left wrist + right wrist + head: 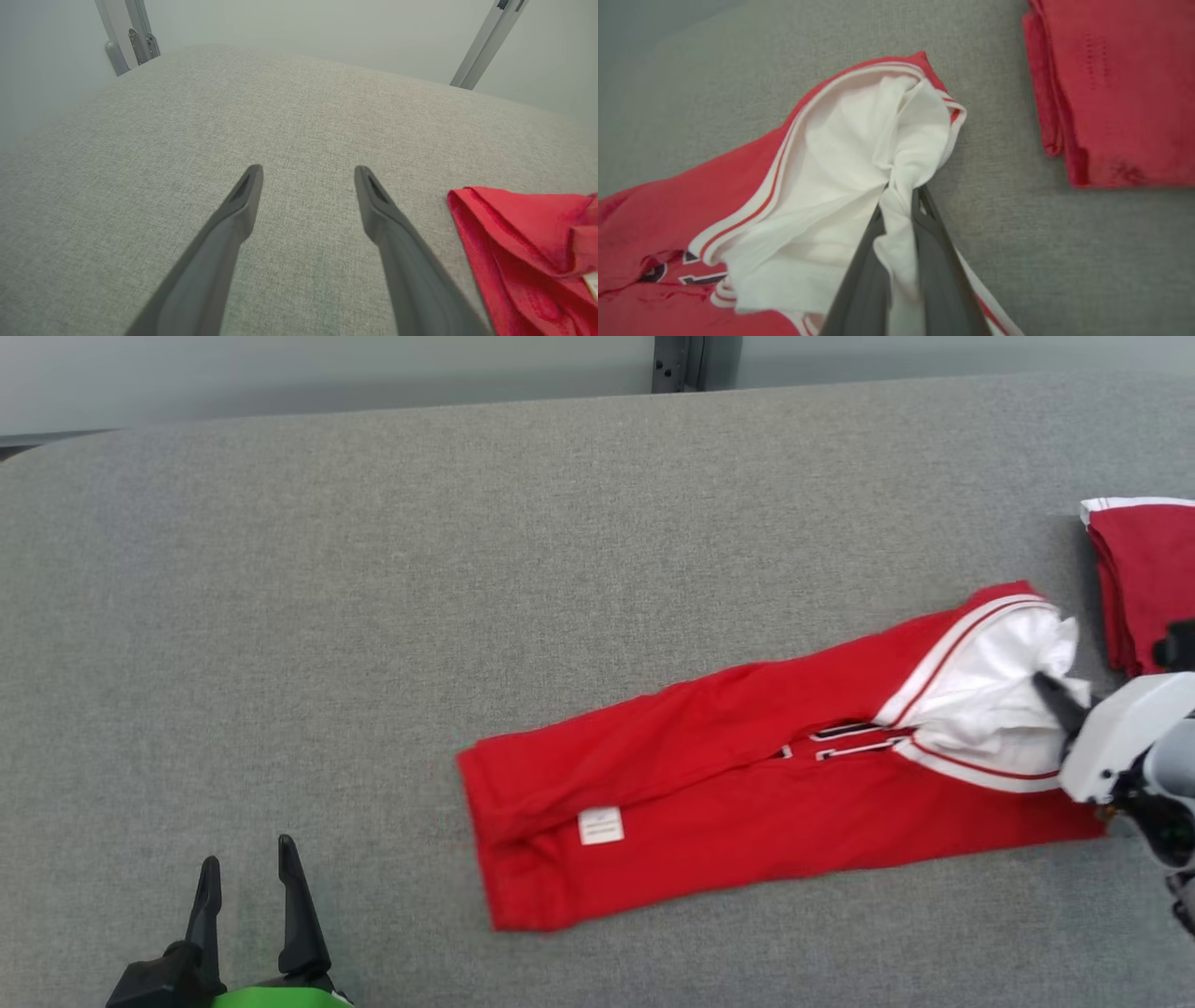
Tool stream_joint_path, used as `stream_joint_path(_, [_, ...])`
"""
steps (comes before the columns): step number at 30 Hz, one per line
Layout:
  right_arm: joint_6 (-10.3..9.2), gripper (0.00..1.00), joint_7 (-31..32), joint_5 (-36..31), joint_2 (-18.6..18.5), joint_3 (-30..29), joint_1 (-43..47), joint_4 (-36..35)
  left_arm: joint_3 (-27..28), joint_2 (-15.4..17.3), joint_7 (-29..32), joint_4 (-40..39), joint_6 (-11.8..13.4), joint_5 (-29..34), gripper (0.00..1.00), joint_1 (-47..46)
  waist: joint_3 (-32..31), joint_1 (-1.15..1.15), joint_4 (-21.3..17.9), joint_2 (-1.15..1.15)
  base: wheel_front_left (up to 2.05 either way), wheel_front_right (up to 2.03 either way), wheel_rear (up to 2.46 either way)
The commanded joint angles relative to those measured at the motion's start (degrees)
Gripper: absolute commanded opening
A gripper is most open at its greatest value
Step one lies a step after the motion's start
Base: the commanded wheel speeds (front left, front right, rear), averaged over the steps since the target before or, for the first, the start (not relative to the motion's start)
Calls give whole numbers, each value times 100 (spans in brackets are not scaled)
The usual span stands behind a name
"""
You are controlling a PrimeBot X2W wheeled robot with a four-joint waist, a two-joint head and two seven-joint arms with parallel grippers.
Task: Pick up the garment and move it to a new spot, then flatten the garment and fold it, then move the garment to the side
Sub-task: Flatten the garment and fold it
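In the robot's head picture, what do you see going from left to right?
Open left gripper → red garment → right gripper pinching its white end → folded red pile at the right edge.

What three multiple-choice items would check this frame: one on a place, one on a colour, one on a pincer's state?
1. Where does the folded red stack lie in the head view?
A. At the right edge, past the garment's white end.
B. In the lower left corner.
C. On top of the garment.

2. What colour is the cloth pinched by the right pincer?
A. Red.
B. White.
C. Grey.

3. How is the left pincer?
A. Shut on the garment.
B. Shut on nothing.
C. Open, holding nothing.

Answers:
1 A: the stack sits apart from the garment at the right edge.
2 B: the right wrist view shows white cloth bunched between its fingers.
3 C: its fingers stand apart over the bare grey surface.
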Motion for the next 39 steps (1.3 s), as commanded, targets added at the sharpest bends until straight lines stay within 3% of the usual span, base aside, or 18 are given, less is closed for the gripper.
stream_joint_path(1, [-10,0,-64,155,-238,-86,-83,-34,-10,-2,-16,19,-6,-33,100,75,-157,0,-56,0,0,0,0])
stream_joint_path(6, [-7,0,-121,373,-859,-261,27,-251,-42,-2,-16,47,11,-107,100,196,-380,0,-41,0,0,0,0])
stream_joint_path(11, [-6,0,12,479,-915,23,336,-1186,-88,0,-16,23,60,-165,100,342,-505,0,-37,0,0,0,0])
stream_joint_path(14, [-5,0,144,383,-637,333,501,-1795,-119,0,-16,8,80,-183,100,372,-510,0,-38,0,0,0,0])
stream_joint_path(18, [-6,0,285,136,151,725,577,-2182,-245,0,-16,27,51,-202,100,267,-413,0,-34,0,0,0,0])
stream_joint_path(22, [-5,0,249,-178,1109,992,596,-2016,-385,2,-16,83,51,-134,100,147,-333,0,56,0,0,0,0])
stream_joint_path(27, [-5,0,121,-557,1874,1087,606,-1617,-453,2,-16,135,38,-88,100,108,-269,0,181,0,0,0,0])
stream_joint_path(32, [-5,0,-17,-687,2264,1033,539,-1351,-463,2,-16,185,47,-70,100,107,-243,0,237,0,0,0,0])
stream_joint_path(39, [-5,0,21,-761,2451,1197,490,-1197,-492,2,-16,260,43,-102,100,75,-238,0,227,0,0,0,0])
